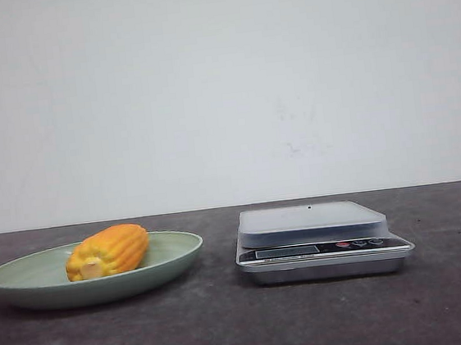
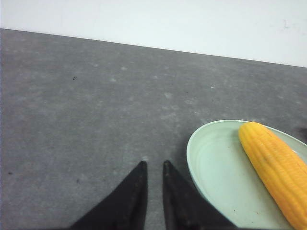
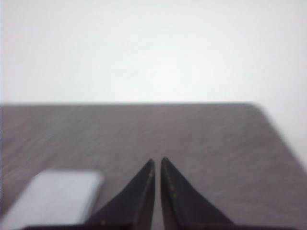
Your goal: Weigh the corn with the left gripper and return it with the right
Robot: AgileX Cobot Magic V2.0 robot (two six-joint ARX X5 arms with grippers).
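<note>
The orange-yellow corn point(image 1: 108, 250) lies on its side in a pale green plate point(image 1: 27, 280) at the left of the table; it also shows in the left wrist view point(image 2: 276, 167), with the plate point(image 2: 216, 167) under it. A silver kitchen scale point(image 1: 312, 223) stands right of the plate, its pan bare; its pan shows blurred in the right wrist view point(image 3: 53, 199). My left gripper point(image 2: 153, 164) is shut and empty over bare table beside the plate's rim. My right gripper point(image 3: 158, 161) is shut and empty beside the scale. Neither gripper shows in the front view.
The dark grey table point(image 1: 230, 329) runs back to a white wall. In the right wrist view the table's corner and side edge point(image 3: 273, 129) show at the right.
</note>
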